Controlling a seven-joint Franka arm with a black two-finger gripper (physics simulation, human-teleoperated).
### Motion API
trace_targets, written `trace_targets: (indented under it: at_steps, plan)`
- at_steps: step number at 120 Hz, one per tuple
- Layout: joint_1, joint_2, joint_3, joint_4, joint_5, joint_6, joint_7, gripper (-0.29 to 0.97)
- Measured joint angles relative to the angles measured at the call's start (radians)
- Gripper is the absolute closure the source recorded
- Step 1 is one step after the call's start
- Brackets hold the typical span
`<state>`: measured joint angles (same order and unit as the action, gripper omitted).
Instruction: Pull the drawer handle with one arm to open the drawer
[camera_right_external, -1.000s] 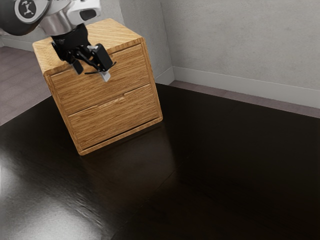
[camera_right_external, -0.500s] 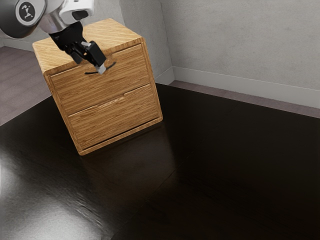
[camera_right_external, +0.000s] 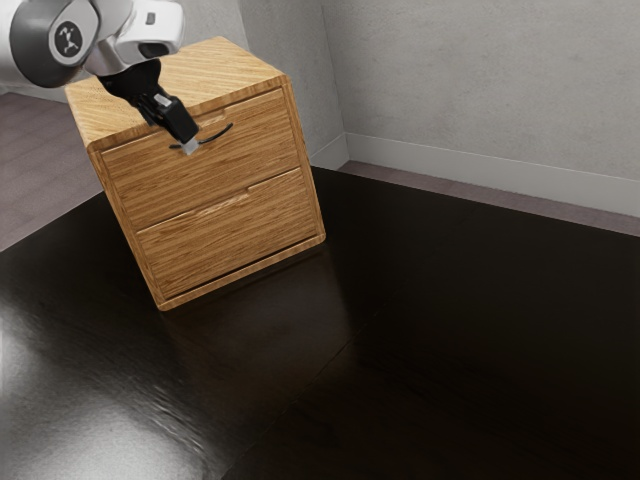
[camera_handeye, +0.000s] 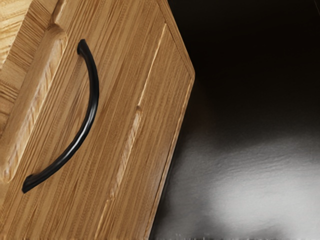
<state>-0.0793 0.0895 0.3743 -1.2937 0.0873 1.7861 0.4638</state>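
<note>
Glossy black tabletop (camera_right_external: 400, 350) lies nearest me, then the wooden cabinet (camera_right_external: 215, 235), its top drawer (camera_right_external: 240, 150) flush and unopened. My gripper (camera_right_external: 187, 146) sits right at the black handle (camera_right_external: 215, 136); I cannot tell whether it is open or closed. I'd centre on the bow, clamp squarely, then pull straight out.

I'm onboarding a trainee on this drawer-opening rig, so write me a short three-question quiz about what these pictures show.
1. True or false: the top drawer is pulled far out of the wooden cabinet.
2. Where is the gripper in the exterior view? A) at the top drawer's handle; B) by the lower drawer; C) down on the table.
3. Fill in: the handle is a curved bar, coloured ____.
Key: 1 false; 2 A; 3 black.
</note>
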Motion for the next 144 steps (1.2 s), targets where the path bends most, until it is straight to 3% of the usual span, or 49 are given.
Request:
trace_targets:
  at_steps: [28, 117, 144]
  plan:
    - [0.048, 0.032, 0.004, 0.0, -0.005, 0.027, 0.055, 0.0]
    - [0.05, 0.15, -0.003, -0.009, -0.08, 0.189, 0.136, -0.01]
    - [0.045, 0.134, -0.016, -0.036, -0.085, 0.21, 0.145, 0.03]
